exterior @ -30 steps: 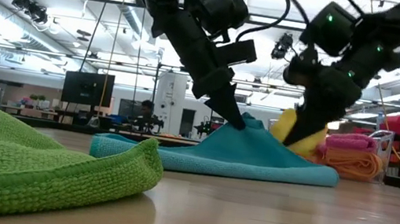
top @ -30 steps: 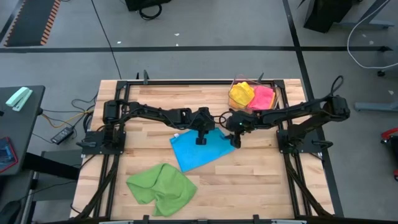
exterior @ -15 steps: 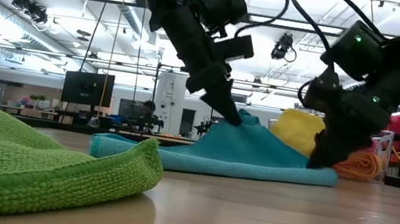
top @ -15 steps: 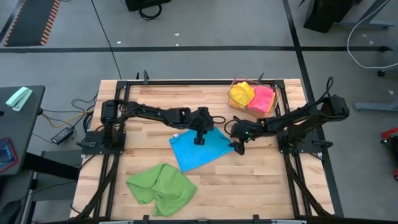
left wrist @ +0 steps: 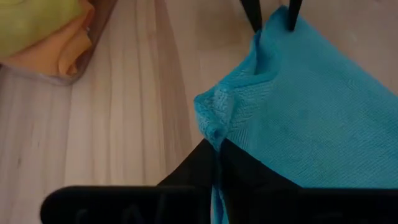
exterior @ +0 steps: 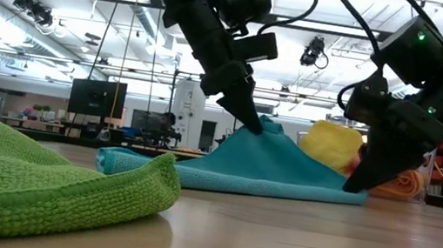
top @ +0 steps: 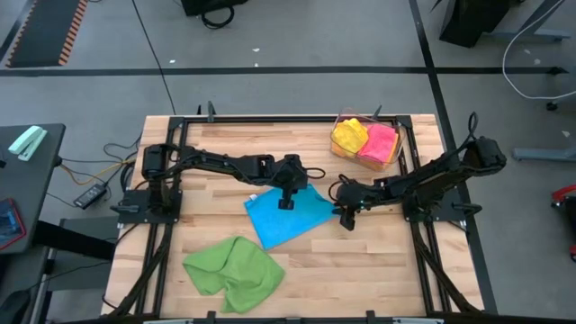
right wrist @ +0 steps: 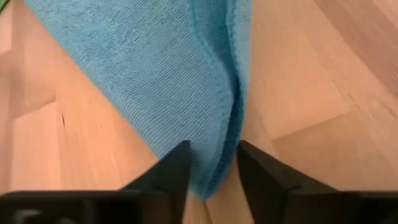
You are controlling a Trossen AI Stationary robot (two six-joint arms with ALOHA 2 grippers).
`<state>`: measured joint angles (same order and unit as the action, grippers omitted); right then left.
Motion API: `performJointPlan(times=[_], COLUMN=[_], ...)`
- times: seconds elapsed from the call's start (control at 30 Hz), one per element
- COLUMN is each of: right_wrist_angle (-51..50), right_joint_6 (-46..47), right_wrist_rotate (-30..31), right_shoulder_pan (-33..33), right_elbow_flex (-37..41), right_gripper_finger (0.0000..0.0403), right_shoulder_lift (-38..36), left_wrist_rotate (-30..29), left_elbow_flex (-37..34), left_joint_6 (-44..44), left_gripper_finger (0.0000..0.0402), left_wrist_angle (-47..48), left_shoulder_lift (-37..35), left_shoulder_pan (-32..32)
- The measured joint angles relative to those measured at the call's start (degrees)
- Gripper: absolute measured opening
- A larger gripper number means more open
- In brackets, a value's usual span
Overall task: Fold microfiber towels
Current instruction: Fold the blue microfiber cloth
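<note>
A blue towel [top: 290, 219] lies mid-table, its far edge raised into a tent [exterior: 266, 129] by my left gripper [top: 286, 200], which is shut on it. My right gripper [top: 346, 217] is down at the towel's right corner [right wrist: 212, 177]. It is open, with one finger on each side of the corner. A crumpled green towel [top: 232, 272] rests on the table near the front edge. Yellow [top: 348, 137] and pink [top: 382, 140] towels sit in a clear bin at the back right. My left gripper pinches a bunched bit of the blue towel's far edge [left wrist: 214, 132] between its two fingers, slanting down from the table's left. That part is lifted and the cloth slopes down from it; the rest lies on the table. My right gripper's fingers [right wrist: 180, 165] straddle the towel's right corner, slanting down from the table's right. The cloth fills the gap between them, but I cannot tell whether they press it. The corner lies on the table.
The clear bin [top: 396, 155] with its towels stands just beyond my right arm, at the back right. Bare wood shows between the blue towel and the green one, and along the table's near right.
My right gripper has come down and a little toward the near edge, from above the blue towel's right part to its right corner at the table top. The towel's tent stays held up by my left gripper.
</note>
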<state>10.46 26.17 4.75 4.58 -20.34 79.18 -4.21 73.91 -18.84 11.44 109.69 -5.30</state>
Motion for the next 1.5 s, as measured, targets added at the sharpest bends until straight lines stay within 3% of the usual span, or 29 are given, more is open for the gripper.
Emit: performJointPlan(times=[0.2,0.27,0.4,0.73,0.87,1.1,1.23,1.5], right_wrist_angle=[-0.5,-1.4,-10.2,-39.7,-47.9,-64.3,-71.2,-81.3], right_joint_6=[1.2,2.0,3.2,5.3,5.2,6.5,7.3,11.9], right_wrist_rotate=[1.0,1.0,0.6,4.5,5.4,8.7,10.3,21.4], right_shoulder_pan=[0.5,0.5,0.5,1.6,2.6,2.8,2.8,2.7], right_elbow_flex=[0.0,0.0,-2.6,-16.4,-20.9,-27.0,-29.3,-33.8], right_gripper_finger=[0.0028,0.001,0.0009,0.0007,0.0007,0.0006,0.0006,0.0006], right_shoulder_lift=[0.0,0.0,-0.8,-2.9,-3.0,-3.0,-3.0,-3.0], left_wrist_rotate=[0.0,0.0,0.1,3.8,4.1,4.3,5.5,5.7], left_elbow_flex=[0.0,0.0,0.0,-0.1,-0.1,-0.1,-0.1,-0.1], left_joint_6=[0.2,0.3,0.0,0.4,0.3,-0.4,-0.3,-0.1], left_gripper_finger=[0.0009,0.0016,0.0033,0.0013,0.0027,0.0009,0.0025,0.0009], left_wrist_angle=[0.1,-0.4,-1.6,-6.6,-12.3,-22.6,-27.4,-29.8], left_shoulder_lift=[0.0,0.0,0.0,1.6,4.3,5.7,5.7,6.2], left_shoulder_pan=[-0.8,-1.0,-1.0,-1.7,-1.7,-2.2,-2.7,-3.8])
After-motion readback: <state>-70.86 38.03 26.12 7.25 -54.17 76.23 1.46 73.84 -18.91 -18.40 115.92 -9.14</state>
